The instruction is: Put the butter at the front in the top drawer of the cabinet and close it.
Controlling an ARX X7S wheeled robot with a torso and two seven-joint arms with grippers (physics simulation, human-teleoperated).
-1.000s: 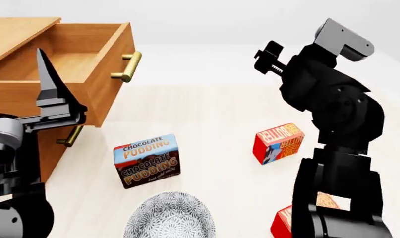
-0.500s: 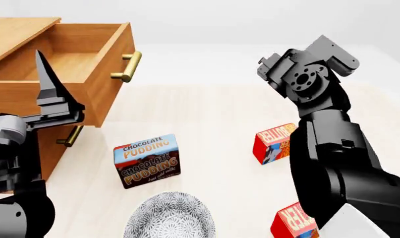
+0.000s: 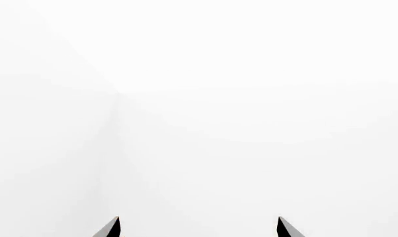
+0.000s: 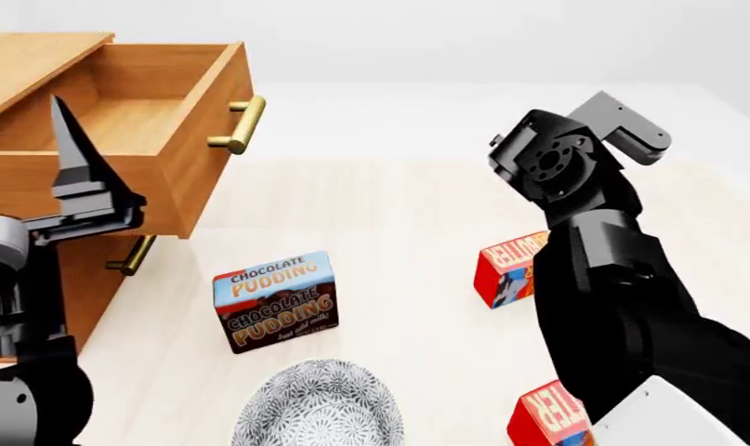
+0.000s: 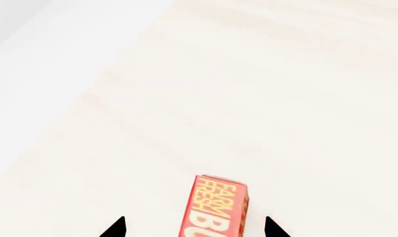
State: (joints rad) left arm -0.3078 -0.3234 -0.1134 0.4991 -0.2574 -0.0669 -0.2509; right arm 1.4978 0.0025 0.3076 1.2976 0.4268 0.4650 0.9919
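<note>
Nearest the robot, at the lower edge of the head view, the butter [image 4: 549, 412] is seen on the pale desk [image 4: 400, 214], partly cut off and half hidden behind the right arm; its lettered face is turned up and its long axis runs slantwise. A patterned bowl [image 4: 319, 404] lies to the butter's left, and a chocolate pudding box [image 4: 275, 299] stands beyond the bowl. A second butter carton [image 4: 505, 269] lies farther than the butter, tilted, its right part covered by the arm. In the right wrist view a butter carton [image 5: 215, 206] is framed between the two tips of the right pincer [image 5: 194, 228], which are spread apart and not touching it; bare desk lies open past it. The right arm is bent steeply, wrist raised. The left pincer [image 3: 197, 228] is spread, pointing up beside the cabinet [image 4: 28, 56]. Farthest, the top drawer [image 4: 164, 121] is pulled open.
</note>
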